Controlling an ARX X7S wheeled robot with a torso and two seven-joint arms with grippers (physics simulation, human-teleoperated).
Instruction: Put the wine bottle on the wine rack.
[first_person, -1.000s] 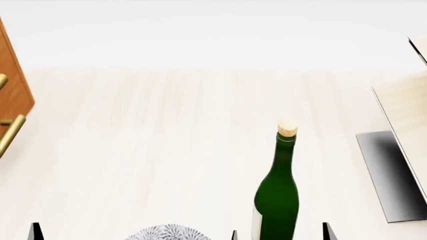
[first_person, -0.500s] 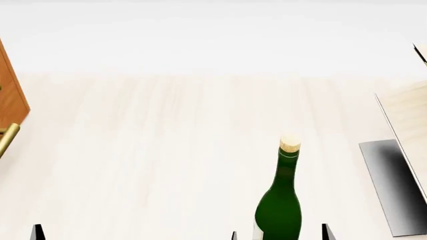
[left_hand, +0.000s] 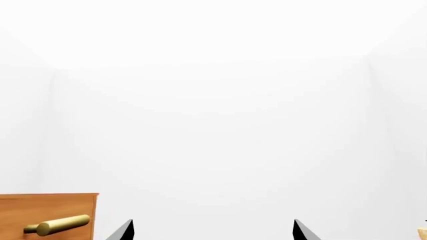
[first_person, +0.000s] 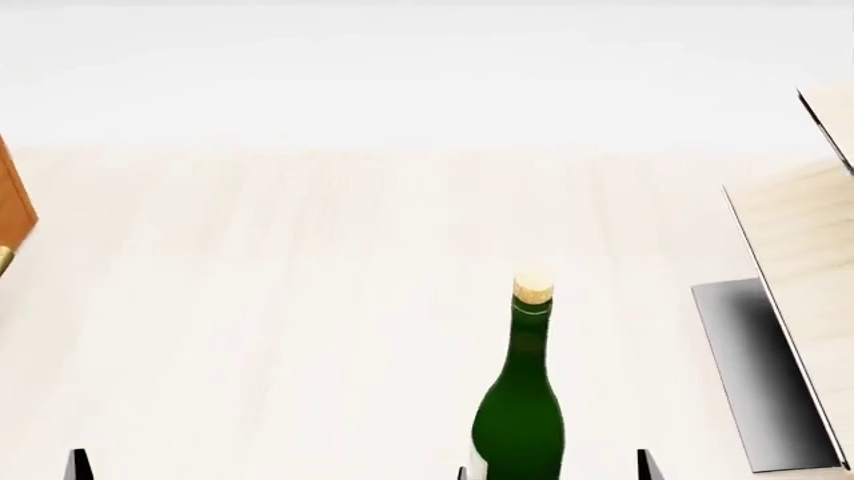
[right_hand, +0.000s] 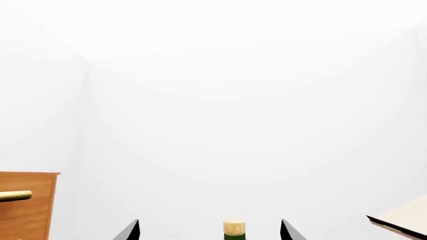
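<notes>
In the head view we now see the bottle (first_person: 519, 400) lower and further left than before, with less of its body showing. The bowl has dropped out of view. The cabinet (first_person: 12, 205) shrinks to a sliver at the left edge, while more of the rack (first_person: 797, 262) comes in at right.

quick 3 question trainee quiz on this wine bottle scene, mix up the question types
1. True or false: the wine bottle stands upright on the table.
2. On which side of the head view is the wine rack? A) left B) right C) centre
3. Fill in: in the right wrist view, the cork sits between the fingertips of the right tool, whose jaws are ____.

Key: 1 true; 2 B; 3 open, not touching the bottle.
</notes>
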